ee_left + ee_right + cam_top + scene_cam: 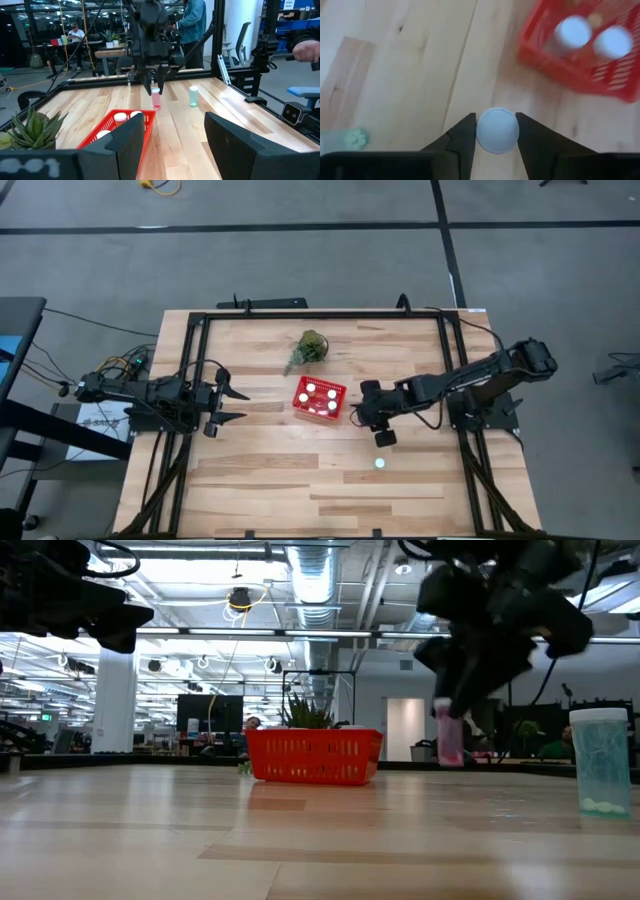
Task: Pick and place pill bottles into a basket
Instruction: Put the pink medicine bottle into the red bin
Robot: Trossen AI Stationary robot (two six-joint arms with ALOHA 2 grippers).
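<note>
No writing readable anywhere. My right claw [496,131] clamps a bottle [497,130] over pale wood planks [300,480], right of the red basket [319,398]; my left claw [232,404] waits apart.

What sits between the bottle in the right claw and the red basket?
Nothing visible. The right claw is shut on a pill bottle just off the basket, with only bare wood between them. The teal bottle stands on the far side of the claw, away from the basket; the plant is behind the basket.

The wooden table [260,480] carries a red basket [319,399], a leafy plant [309,348], one loose bottle [380,463].
</note>
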